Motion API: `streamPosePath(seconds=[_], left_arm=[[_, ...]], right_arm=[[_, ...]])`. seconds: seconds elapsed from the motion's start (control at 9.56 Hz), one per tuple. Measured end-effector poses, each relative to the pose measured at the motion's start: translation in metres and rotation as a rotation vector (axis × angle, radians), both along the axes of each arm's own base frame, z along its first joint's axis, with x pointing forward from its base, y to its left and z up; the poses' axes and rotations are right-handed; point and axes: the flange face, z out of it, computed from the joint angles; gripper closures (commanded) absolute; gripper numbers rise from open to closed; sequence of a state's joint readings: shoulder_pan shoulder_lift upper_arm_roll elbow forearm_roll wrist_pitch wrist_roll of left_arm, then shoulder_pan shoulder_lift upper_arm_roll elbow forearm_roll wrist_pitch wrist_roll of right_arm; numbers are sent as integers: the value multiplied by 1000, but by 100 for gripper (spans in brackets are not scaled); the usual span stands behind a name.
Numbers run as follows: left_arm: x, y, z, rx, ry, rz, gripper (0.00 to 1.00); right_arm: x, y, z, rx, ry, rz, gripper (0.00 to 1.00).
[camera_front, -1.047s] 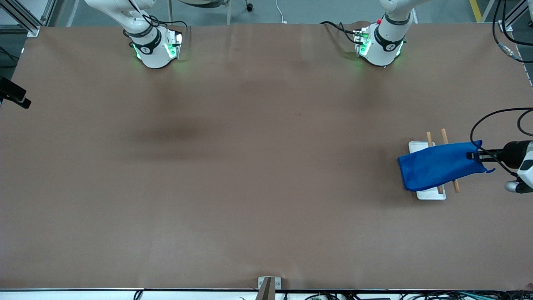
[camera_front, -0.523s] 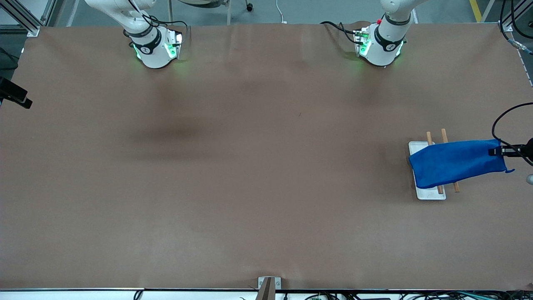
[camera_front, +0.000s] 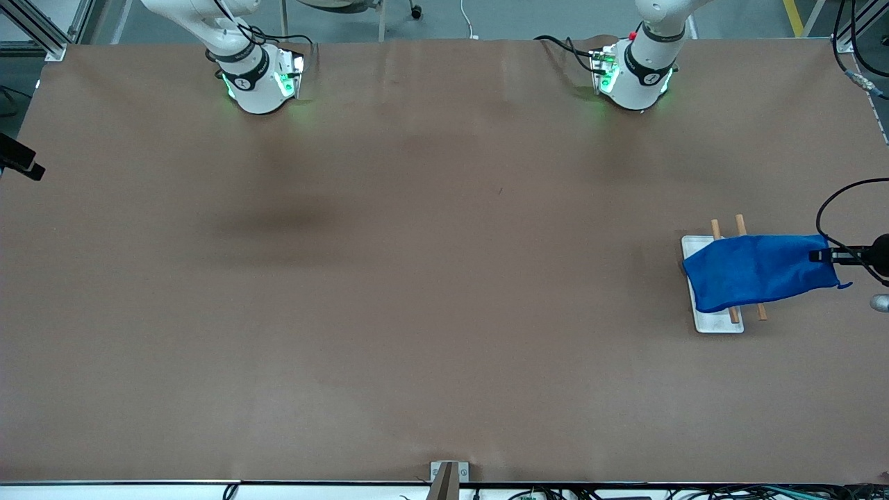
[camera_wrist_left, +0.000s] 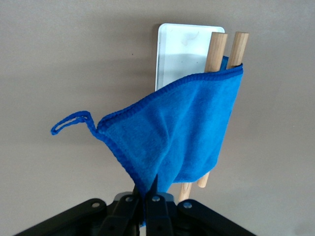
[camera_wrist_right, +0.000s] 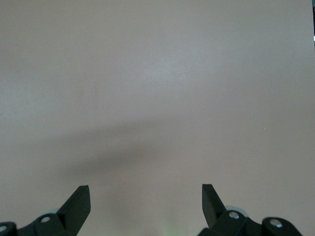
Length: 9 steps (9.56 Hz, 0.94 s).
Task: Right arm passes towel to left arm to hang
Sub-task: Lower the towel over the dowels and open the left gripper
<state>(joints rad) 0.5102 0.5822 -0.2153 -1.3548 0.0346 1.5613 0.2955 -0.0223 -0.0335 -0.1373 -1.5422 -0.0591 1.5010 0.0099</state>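
Observation:
The bright blue towel [camera_front: 757,271] hangs draped over two wooden rods [camera_front: 740,224] on a white base [camera_front: 694,244] at the left arm's end of the table. My left gripper [camera_front: 819,256] is shut on the towel's edge beside its loop [camera_front: 844,285]. In the left wrist view the towel [camera_wrist_left: 182,132] runs from the shut gripper [camera_wrist_left: 147,189] up over the rods [camera_wrist_left: 216,49], with the loop [camera_wrist_left: 71,122] hanging free. My right gripper [camera_wrist_right: 145,194] is open and empty over bare table; it shows at the left edge of the front view.
The right arm's base [camera_front: 257,76] and the left arm's base [camera_front: 635,73] stand along the edge of the brown table farthest from the front camera. A black cable [camera_front: 833,201] loops above the left gripper. A small bracket [camera_front: 448,476] sits at the table's near edge.
My left gripper has drawn the towel's held edge away from the rack toward the table's end, stretching it flatter over the rods, then eased slightly back. The right arm has not moved.

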Motion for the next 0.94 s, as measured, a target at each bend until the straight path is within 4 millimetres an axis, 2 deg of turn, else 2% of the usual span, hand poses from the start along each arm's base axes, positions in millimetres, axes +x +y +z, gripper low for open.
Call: streamPosePath(seconds=[0.1,0.21,0.31,0.52,0.63,0.84,0.94], left_arm=[[0,0,-4,-2,4,0,69],[0,1,-7,-4,7,1,23],[2,1,-10,-4,2,2,0],[8,1,-6,3,-39,-8,0],[13,-1,4,4,-64,-20,0],[19,-9,38,19,-109,-25,0],[19,-22,65,39,-117,-6,0]], right_arm=[[0,3,0,-1,0,5,0],[1,7,0,-1,0,12,0],[1,9,0,-1,1,17,0],[2,10,0,-1,1,19,0],[1,10,0,-1,1,18,0],[1,10,0,1,0,18,0],[1,11,3,12,-7,18,0]])
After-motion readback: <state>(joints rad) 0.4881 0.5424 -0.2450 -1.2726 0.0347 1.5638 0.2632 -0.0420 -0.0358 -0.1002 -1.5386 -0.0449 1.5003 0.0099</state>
